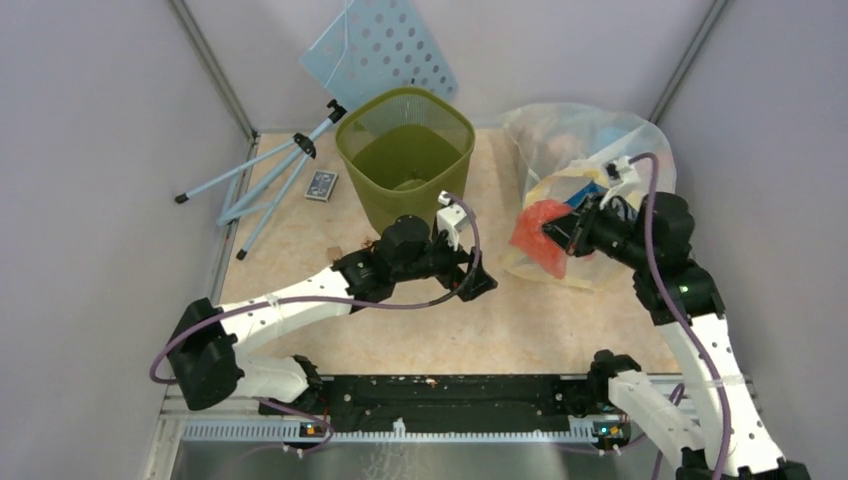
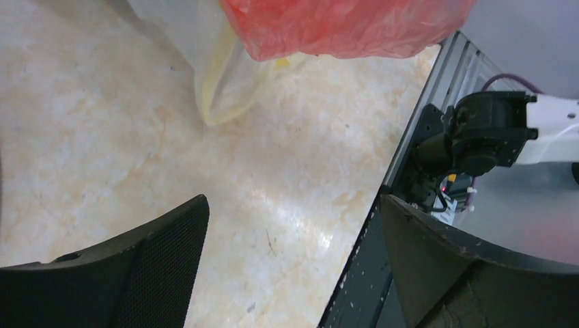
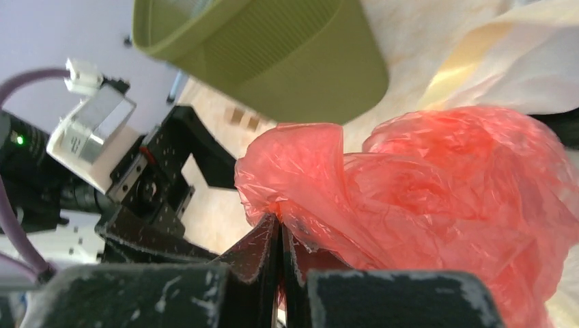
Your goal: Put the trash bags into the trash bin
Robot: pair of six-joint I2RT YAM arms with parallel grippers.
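Observation:
The orange-red trash bag (image 1: 540, 234) hangs crumpled in front of the large clear bag, held off the table. My right gripper (image 1: 556, 232) is shut on the trash bag; in the right wrist view the jaws pinch a fold of it (image 3: 437, 198) at the gripper (image 3: 280, 222). The olive-green trash bin (image 1: 405, 155) stands upright at the back centre, also in the right wrist view (image 3: 273, 55). My left gripper (image 1: 482, 282) is open and empty over the table, below and left of the bag; the bag shows at the top of the left wrist view (image 2: 348, 27), above the gripper (image 2: 293, 219).
A large clear bag of colourful items (image 1: 590, 150) lies at the back right. A pale blue perforated panel (image 1: 385, 45) leans at the back wall. A light blue folded stand (image 1: 270, 175) and a small dark card (image 1: 321, 185) lie left of the bin.

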